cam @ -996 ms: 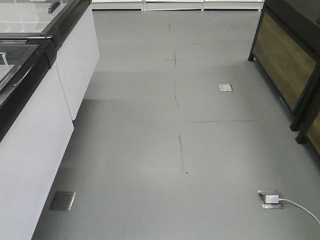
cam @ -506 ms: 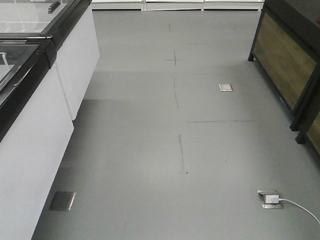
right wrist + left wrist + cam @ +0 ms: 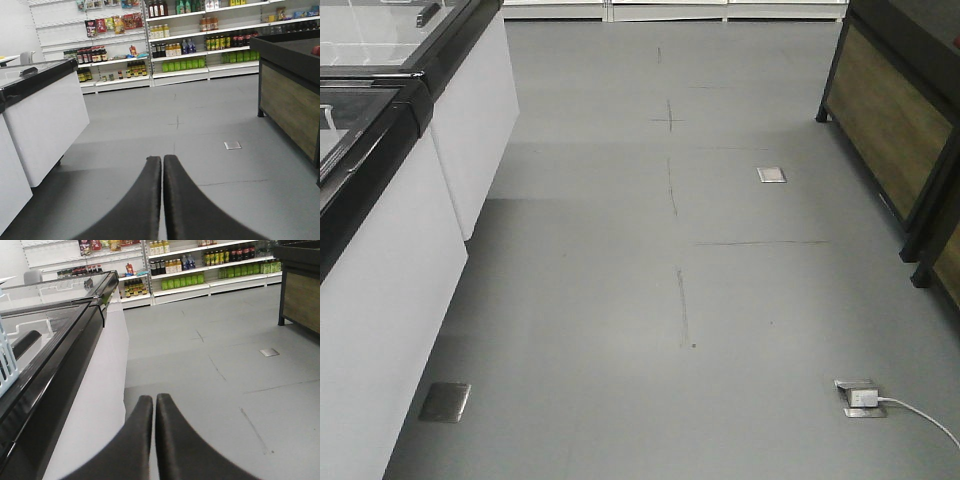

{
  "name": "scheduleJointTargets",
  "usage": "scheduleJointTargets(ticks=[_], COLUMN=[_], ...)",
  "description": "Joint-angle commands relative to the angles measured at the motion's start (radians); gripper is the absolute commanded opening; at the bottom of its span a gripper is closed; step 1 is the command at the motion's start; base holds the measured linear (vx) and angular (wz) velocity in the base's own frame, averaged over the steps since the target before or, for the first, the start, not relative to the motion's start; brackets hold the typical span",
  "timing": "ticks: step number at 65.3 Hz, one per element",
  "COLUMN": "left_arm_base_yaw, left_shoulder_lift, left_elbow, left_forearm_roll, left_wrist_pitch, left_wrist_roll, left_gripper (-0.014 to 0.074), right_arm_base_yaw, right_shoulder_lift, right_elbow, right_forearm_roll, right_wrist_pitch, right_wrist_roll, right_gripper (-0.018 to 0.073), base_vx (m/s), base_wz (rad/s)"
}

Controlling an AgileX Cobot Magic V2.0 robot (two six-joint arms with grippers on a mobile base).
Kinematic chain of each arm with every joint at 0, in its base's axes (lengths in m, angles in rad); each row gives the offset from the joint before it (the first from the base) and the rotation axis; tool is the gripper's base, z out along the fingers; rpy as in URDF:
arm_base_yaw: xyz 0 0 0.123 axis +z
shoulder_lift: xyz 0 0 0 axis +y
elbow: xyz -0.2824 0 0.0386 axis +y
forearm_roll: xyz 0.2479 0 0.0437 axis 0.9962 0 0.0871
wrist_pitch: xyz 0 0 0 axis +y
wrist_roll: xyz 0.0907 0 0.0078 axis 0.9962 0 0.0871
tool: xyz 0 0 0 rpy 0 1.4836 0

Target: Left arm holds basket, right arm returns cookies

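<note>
Grey shop floor [image 3: 620,300] lies before us. Our left gripper [image 3: 151,398] and right gripper [image 3: 162,158] are both pinched shut, holding nothing, we think because nothing is near enough to grab.

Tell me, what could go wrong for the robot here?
1. The white cable plugged into the metal floor socket could snag the base if it rolls that way.
2. The left fingers are shut and empty beside the black-rimmed white freezer cabinet; swinging toward the light blue slotted plastic basket might bump it.
</note>
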Motion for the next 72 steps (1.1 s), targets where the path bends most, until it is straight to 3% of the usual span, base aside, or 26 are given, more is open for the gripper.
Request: scheduleJointTargets(ticks=[1,27,38,55,63,72], left_arm_base_yaw=[0.000,0.000,0.000,0.000,0.000,0.000], left_shoulder_lift=[-0.017,-0.017,-0.017,0.005,0.065,0.174], left_elbow=[-0.035,-0.037,-0.068,-0.215,-0.294,-0.387], left_forearm_roll=[-0.001,-0.003,-0.066,-0.060,-0.060,-0.060], left_wrist_pitch=[-0.072,-0.117,-0.189,-0.196,-0.158,-0.026], left_wrist_roll=[-0.002,-0.004,-0.104,-0.069,-0.070,-0.070], left_gripper=[-0.0006,-0.0006,-0.0006,-0.0006,-0.0006,-0.0006], right_arm_base_yaw=[0.000,0.000,0.000,0.000,0.000,0.000], right_shoulder_lift=[-0.012,-0.012,-0.012,-0.012,-0.012,-0.012], right_elbow=[0.002,0.002,0.002,0.002,0.002,0.002], right_forearm_roll=[-0.002,-0.002,-0.002,-0.002,-0.002,-0.002], right_wrist_pitch=[-0.079,-0.079,-0.079,-0.079,-0.079,-0.079], right_wrist_roll=[-0.001,-0.001,-0.001,-0.001,-0.001,-0.001], right_gripper=[-0.0008,-0.0008,-0.0008,-0.0008,-0.0008,-0.0008], base_vx=[0.00,0.00,0.00,0.00,0.00,0.00], base_wz=[0.00,0.00,0.00,0.00,0.00,0.00])
